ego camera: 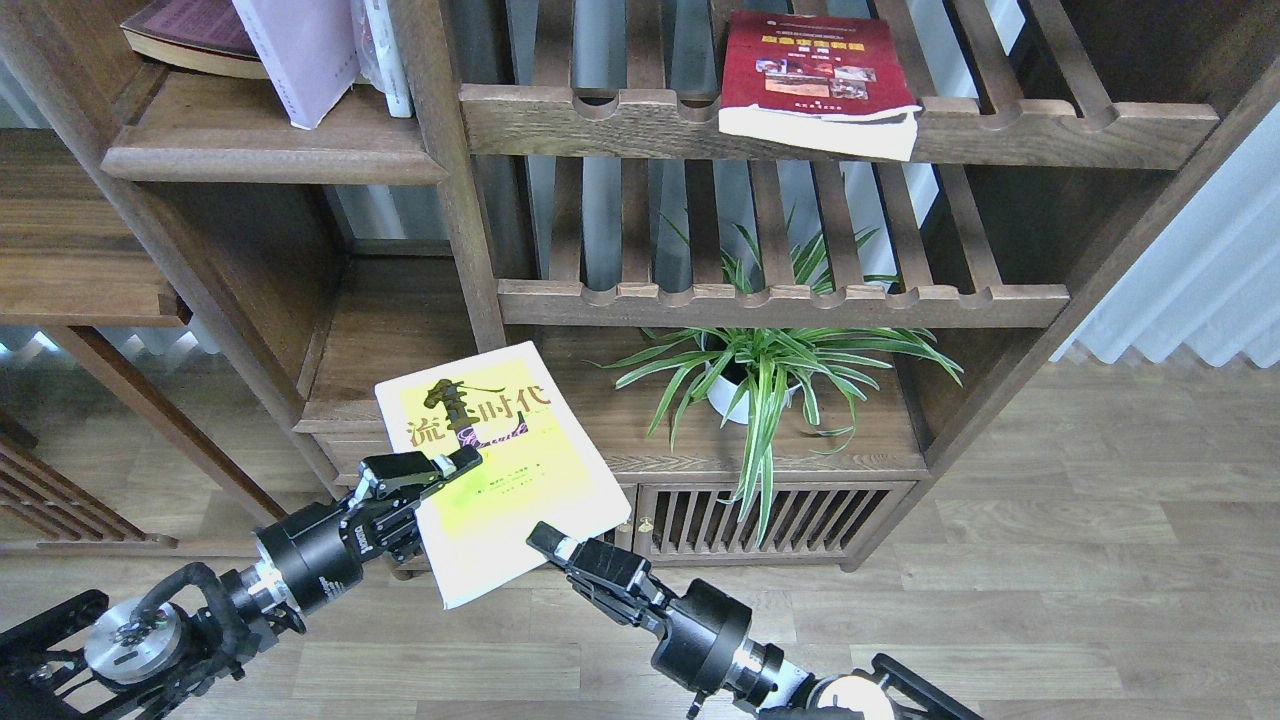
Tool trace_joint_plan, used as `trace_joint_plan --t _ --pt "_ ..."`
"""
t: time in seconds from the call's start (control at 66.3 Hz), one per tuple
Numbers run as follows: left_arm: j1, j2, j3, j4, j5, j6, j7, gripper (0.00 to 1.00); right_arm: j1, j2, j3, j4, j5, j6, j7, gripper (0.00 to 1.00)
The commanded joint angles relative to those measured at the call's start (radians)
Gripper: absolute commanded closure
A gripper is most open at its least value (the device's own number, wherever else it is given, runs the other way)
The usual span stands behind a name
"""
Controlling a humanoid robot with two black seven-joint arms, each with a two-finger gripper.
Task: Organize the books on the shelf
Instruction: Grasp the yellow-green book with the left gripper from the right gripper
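Note:
The yellow-green book (520, 470) with a black Chinese title is held tilted in front of the low cabinet. My left gripper (455, 468) is shut on its left edge. My right gripper (545, 540) sits just below the book's lower right edge; its fingers cannot be told apart. The white book with a lavender band (300, 55) leans on the solid dark-brown shelf (270, 160) at top left. The dark red book (815, 70) lies flat on the upper slatted rack, overhanging its front rail.
A large maroon book (185, 35) and a plastic-wrapped white book (388, 55) are also on the solid shelf. A potted spider plant (760, 375) stands on the low cabinet top (640, 430). A second slatted rack (780, 300) is above it.

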Motion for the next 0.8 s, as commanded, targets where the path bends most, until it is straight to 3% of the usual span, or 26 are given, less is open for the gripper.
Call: trace_joint_plan --t 0.0,0.272,0.468,0.785 --pt "0.005 0.000 0.002 -0.001 0.000 0.000 0.000 0.97 0.000 0.000 0.008 -0.001 -0.002 0.000 0.000 0.70" --pt "0.008 0.017 0.005 -0.007 0.002 0.000 0.000 0.97 0.002 0.000 0.021 -0.017 -0.002 0.000 0.000 0.73" --pt "0.016 0.035 0.006 -0.010 0.002 0.000 0.000 0.97 0.008 0.000 0.021 -0.046 0.002 0.000 0.000 0.89" --pt "0.041 0.064 0.017 -0.022 0.003 0.000 0.000 0.97 0.026 0.000 0.021 -0.084 0.002 0.000 0.001 0.89"
